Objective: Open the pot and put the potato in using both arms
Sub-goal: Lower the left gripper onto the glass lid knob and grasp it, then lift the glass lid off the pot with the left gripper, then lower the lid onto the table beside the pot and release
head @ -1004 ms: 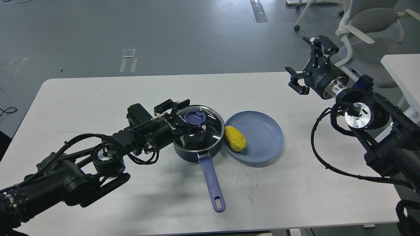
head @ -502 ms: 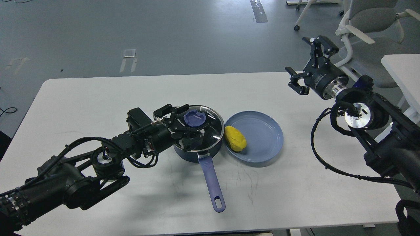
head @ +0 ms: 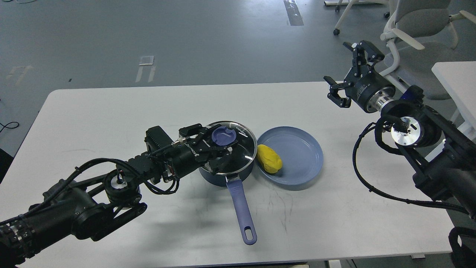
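Pot [head: 227, 175], plate [head: 297, 156] and potato [head: 270, 158] all shifted slightly right and down-frame versus half a second ago; left gripper [head: 219, 147] moved with them. Its fingers straddle the blue lid knob [head: 224, 136] mid-frame, apparently touching, but can't tell if clamped. Glass lid [head: 238, 152] still on pot. Right gripper [head: 351, 76], upper right, jaws spread, holding nothing, above the table [head: 111, 108] edge.

Both arms extended
Left gripper [head: 217, 147] low, fingers [head: 193, 130] closing; right gripper [head: 351, 76] raised, fingers apart.
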